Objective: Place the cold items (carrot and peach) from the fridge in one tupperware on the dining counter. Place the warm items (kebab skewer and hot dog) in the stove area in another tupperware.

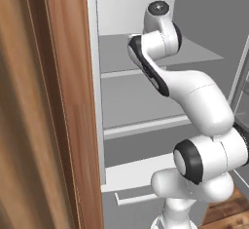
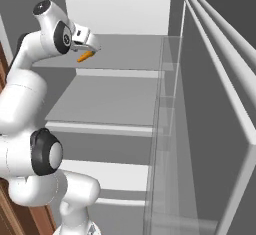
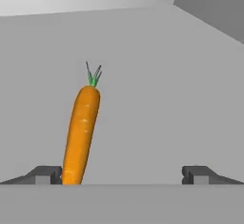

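Note:
An orange carrot (image 3: 82,132) with a green top lies on the grey upper fridge shelf (image 3: 157,99), pointing away from the hand. My gripper (image 3: 123,175) is open and low over the shelf. The carrot's narrow end sits just inside the left fingertip (image 3: 47,174), and the right fingertip (image 3: 198,174) stands far off it. From the right base view the gripper (image 2: 89,47) reaches into the fridge just above the carrot (image 2: 85,56). The peach, kebab skewer, hot dog and tupperware are out of view.
The fridge stands open with a middle shelf (image 2: 110,99) and a lower shelf (image 2: 110,171) under the upper one. Its open door (image 2: 215,129) with rails runs along the right. A wooden cabinet panel (image 1: 48,125) stands close on the left.

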You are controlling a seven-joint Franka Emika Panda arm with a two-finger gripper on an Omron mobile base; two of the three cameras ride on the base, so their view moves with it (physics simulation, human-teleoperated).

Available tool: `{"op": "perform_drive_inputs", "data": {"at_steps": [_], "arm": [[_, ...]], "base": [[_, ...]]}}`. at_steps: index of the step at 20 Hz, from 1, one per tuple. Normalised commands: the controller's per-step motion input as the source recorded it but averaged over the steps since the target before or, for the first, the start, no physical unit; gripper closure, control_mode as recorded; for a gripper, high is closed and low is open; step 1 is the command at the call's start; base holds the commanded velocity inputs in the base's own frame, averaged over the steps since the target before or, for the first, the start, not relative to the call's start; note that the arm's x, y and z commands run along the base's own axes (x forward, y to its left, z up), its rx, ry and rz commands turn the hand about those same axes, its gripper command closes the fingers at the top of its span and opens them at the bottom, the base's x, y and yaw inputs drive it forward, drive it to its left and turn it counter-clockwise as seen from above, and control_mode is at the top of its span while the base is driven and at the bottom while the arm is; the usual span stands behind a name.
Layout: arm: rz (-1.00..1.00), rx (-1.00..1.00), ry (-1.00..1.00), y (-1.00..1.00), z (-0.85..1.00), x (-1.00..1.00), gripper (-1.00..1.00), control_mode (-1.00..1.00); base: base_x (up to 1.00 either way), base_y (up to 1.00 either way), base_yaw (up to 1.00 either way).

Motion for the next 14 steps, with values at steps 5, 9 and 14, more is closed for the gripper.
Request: {"op": "perform_drive_inputs", "data": {"at_steps": [5, 9, 14], "arm": [[-0.16, 0.01, 0.00, 0.29, -0.38, 0.16, -1.00, -1.00], [-0.07, 0.00, 0.00, 0.12, -0.13, 0.54, -1.00, -1.00], [-0.02, 0.00, 0.00, 0.00, 0.00, 0.73, -1.00, -1.00]], "base": [[0.00, 0.00, 0.00], [0.00, 0.00, 0.00], [0.00, 0.00, 0.00]]}}
